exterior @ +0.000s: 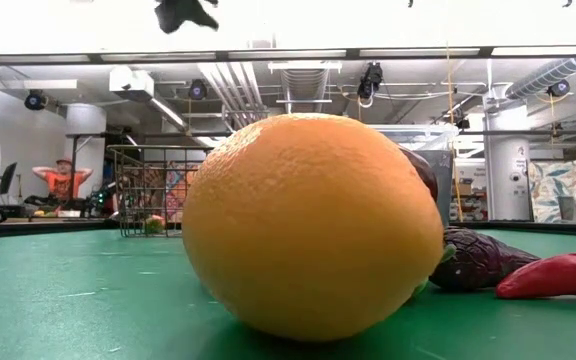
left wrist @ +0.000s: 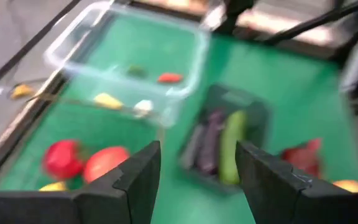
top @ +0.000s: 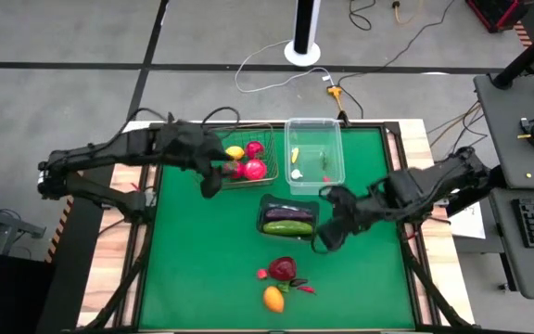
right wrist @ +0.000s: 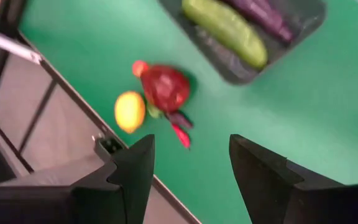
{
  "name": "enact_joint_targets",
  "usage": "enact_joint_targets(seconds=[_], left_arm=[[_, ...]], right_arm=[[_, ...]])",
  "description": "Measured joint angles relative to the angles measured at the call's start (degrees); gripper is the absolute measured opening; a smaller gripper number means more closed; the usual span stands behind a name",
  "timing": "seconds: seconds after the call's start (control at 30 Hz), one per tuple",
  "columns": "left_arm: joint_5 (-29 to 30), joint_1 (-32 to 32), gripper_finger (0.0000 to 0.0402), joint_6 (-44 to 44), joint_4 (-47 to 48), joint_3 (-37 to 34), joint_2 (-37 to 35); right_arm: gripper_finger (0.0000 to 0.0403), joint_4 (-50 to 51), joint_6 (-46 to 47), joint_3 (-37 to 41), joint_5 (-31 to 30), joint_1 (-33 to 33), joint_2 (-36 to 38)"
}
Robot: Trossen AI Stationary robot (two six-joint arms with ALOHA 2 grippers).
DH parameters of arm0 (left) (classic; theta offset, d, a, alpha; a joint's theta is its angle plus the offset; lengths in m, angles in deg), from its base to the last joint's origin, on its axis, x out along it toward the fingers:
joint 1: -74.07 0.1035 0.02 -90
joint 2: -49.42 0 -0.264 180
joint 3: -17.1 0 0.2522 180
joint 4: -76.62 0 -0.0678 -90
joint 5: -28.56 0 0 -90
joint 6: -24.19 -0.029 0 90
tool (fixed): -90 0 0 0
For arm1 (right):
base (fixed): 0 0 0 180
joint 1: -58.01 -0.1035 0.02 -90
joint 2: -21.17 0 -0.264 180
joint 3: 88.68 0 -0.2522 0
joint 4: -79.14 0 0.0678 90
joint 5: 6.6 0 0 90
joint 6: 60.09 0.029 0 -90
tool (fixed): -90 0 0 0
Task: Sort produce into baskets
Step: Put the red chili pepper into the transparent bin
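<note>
Orange, pebbly-skinned fruit [top: 273, 298] is lying nearest on the green felt, beside a dark-red round one [top: 283, 269]. Right gripper [top: 325, 243] is hovering unclenched and empty just beyond. Left gripper [top: 211, 184] is gaping empty beside the wire basket [top: 269, 132] holding glossy red balls.

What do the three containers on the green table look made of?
Wire basket: thin metal rods, judging by the see-through grid of bare lines.
Clear tub: transparent, likely plastic; the mat shows through its walls and the rim is rounded.
Dark tray: opaque black, probably plastic, with a shallow moulded rim; the cucumber lies in it.
</note>
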Motion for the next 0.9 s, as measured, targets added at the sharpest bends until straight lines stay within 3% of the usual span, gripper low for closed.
enact_joint_targets(seconds=[0.27, 0.57, 0.8, 0.9], left_arm=[[0.6, -9.9, 0.0190, 11.3, -9.1, 0.0, -2.4], [1.4, -17.9, 0.0190, 21.6, -9.1, 0.0, -1.4], [9.9, -26.9, 0.0190, 24.5, -8.2, -0.1, -0.6], [12.5, -29.9, 0.0190, 25.7, -7.8, -0.1, 0.3]], right_arm=[[0.0199, -0.2, -1.2, 0.0, 1.5, -6.5, -4.1], [0.0199, -3.4, -10.0, 2.0, 0.9, -11.6, -9.0], [0.0199, -15.0, -24.0, 5.6, -6.6, -14.5, -10.6], [0.0199, -15.2, -26.3, 5.7, -10.0, -14.9, -11.6]])
